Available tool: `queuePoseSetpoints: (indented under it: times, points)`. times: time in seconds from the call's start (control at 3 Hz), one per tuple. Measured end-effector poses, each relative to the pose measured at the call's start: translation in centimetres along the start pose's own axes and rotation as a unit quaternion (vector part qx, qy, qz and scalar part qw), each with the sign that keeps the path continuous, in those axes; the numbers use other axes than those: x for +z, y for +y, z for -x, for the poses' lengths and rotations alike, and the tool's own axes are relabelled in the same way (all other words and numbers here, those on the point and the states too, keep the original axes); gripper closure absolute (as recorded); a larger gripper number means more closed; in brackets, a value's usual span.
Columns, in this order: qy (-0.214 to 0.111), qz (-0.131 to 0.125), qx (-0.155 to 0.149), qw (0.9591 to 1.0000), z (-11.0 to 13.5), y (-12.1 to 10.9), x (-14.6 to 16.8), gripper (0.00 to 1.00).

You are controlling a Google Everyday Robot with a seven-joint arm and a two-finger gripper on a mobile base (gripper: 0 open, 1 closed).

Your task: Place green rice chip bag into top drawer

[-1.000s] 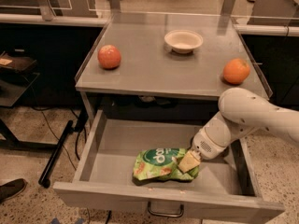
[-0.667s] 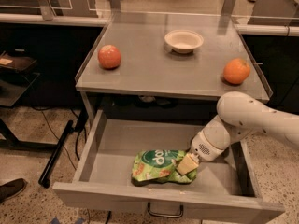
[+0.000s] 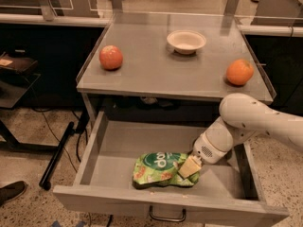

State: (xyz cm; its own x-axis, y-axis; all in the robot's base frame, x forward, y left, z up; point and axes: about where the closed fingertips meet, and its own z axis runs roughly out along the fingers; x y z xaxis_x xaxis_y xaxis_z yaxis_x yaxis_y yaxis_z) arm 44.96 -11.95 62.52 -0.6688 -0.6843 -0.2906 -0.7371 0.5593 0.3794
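The green rice chip bag (image 3: 158, 168) lies flat on the bottom of the open top drawer (image 3: 113, 138), near its front, logo side up. My gripper (image 3: 189, 167) is inside the drawer at the bag's right edge, its tan fingertips down against the bag. The white arm reaches in from the right over the drawer's right side. The drawer's metal loop handle (image 3: 166, 216) shows on its front.
On the grey tabletop (image 3: 165, 72) above the drawer stand a white bowl (image 3: 186, 41) at the back, a red apple (image 3: 111, 57) at the left and an orange (image 3: 239, 72) at the right. A shoe (image 3: 10, 192) shows on the floor at the lower left.
Almost nothing has moved. The bag lies in the same place in the drawer and my gripper stays at its right edge.
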Motion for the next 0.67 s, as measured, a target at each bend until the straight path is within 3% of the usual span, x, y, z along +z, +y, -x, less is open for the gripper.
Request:
queuePoseSetpoints:
  times: [0.67]
  points:
    - [0.000,0.000,0.000,1.0000,0.00,0.00,0.00,0.04]
